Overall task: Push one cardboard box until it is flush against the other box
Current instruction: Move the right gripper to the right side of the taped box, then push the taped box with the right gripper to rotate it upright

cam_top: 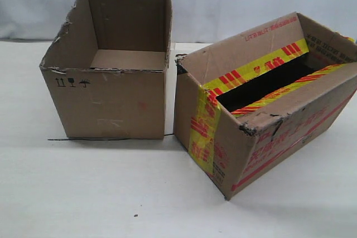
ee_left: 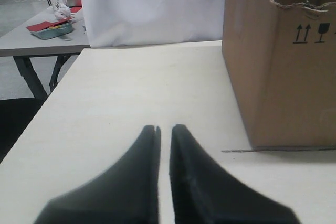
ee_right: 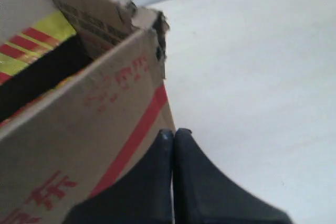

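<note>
The right gripper [ee_right: 173,134], closed tight and empty, sits just beside the taped box's [cam_top: 262,137] near-right long side. The plain box [cam_top: 111,101] lies left, beyond a narrow gap.

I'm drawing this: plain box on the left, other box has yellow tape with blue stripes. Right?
The yellow tape on the cardboard box has red stripes, not blue; the exterior view shows it. The plain box is on the left.

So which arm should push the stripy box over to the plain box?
Probably the right. The right gripper, shut, sits right beside the cardboard box's red-printed side. The left gripper is near the other box, with bare table between them.
</note>
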Action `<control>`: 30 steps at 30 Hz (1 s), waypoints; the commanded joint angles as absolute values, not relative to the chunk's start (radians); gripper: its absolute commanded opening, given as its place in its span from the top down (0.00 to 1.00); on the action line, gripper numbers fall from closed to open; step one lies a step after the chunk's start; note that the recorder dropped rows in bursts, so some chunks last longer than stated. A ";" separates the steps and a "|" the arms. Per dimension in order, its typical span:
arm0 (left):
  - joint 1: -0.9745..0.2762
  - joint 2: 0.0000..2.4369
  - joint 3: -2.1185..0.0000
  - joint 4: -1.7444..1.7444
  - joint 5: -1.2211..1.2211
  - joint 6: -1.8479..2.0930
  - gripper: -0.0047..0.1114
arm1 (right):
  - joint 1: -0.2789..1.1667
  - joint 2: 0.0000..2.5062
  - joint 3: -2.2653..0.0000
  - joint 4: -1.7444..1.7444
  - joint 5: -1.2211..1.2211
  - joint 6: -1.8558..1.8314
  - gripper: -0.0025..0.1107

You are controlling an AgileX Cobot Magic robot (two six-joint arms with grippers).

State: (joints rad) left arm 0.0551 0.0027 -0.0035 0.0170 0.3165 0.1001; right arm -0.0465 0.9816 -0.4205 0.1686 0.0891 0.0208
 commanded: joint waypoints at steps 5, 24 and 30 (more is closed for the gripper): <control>0.055 0.000 0.000 0.007 0.309 0.099 0.96 | -0.058 1.285 -0.417 0.221 -0.122 0.023 0.98; 0.055 0.000 0.000 0.007 0.309 0.099 0.96 | -0.055 1.539 -0.471 -0.122 -0.295 0.295 0.98; 0.055 0.000 0.000 0.007 0.309 0.099 0.96 | -0.055 1.648 -0.565 -0.184 -0.295 0.321 0.98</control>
State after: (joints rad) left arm 0.0551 0.0027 -0.0035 0.0170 0.3165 0.1001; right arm -0.0487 1.6069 -0.5297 -0.1341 -0.2803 0.3073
